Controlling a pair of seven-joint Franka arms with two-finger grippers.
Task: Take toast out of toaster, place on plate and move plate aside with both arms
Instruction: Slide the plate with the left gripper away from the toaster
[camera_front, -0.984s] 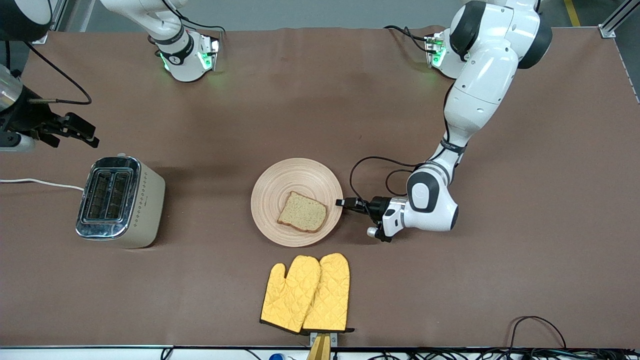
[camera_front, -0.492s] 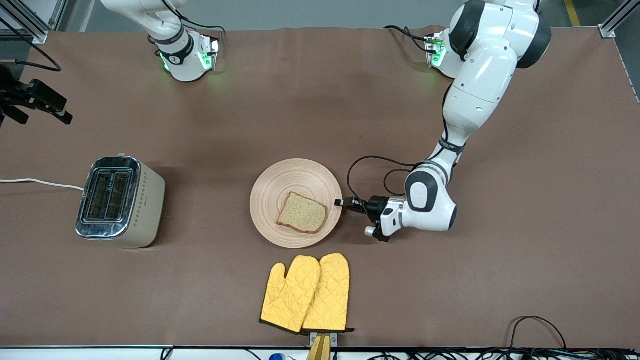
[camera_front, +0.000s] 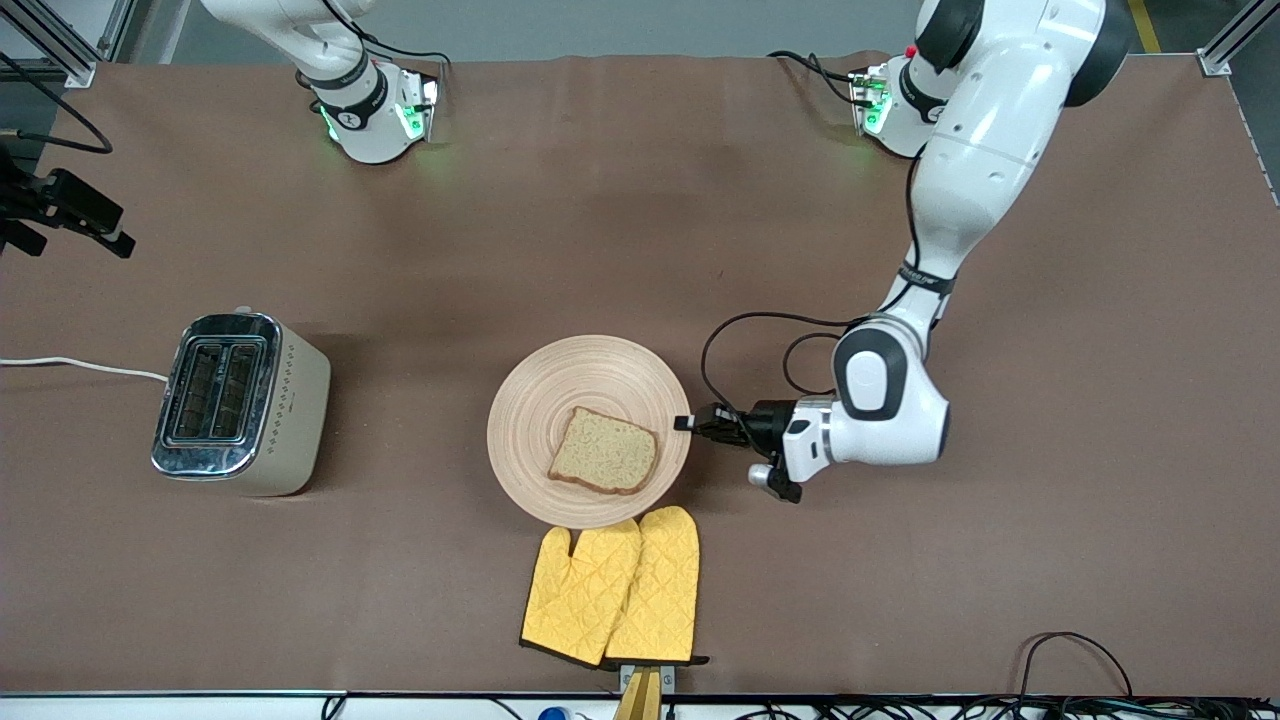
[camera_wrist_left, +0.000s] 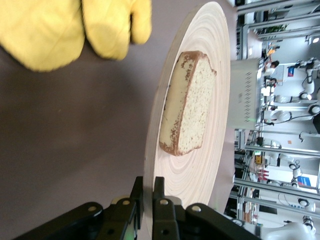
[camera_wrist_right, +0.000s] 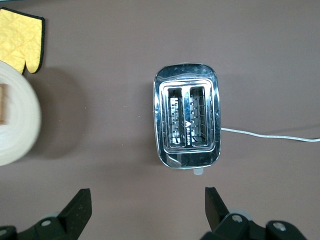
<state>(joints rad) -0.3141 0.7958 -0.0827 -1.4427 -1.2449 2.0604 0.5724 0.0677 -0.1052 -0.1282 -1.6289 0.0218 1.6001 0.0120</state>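
The pale wooden plate (camera_front: 560, 390) carries the toast (camera_front: 603, 452), which lies flat toward the edge nearest my left gripper. My left gripper (camera_front: 686, 423) is shut on the plate's rim at the left arm's side. In the left wrist view its jaws pinch the rim (camera_wrist_left: 149, 192) and the plate (camera_wrist_left: 210, 165) and toast (camera_wrist_left: 187, 102) stretch away from them. The plate's near edge overlaps the tops of the yellow mitts. My right gripper (camera_front: 110, 235) is open and empty, up over the table's right-arm end; in the right wrist view (camera_wrist_right: 147, 205) it is over bare table beside the toaster.
A chrome toaster (camera_front: 235, 400) with two empty slots stands toward the right arm's end, its white cord running off the table; it shows in the right wrist view (camera_wrist_right: 187, 116). A pair of yellow oven mitts (camera_front: 615, 590) lies nearer the camera than the plate.
The left gripper has carried the plate with the toast toward the camera; its edge now covers the mitt tips. The right gripper has drawn away toward the right arm's end of the table.
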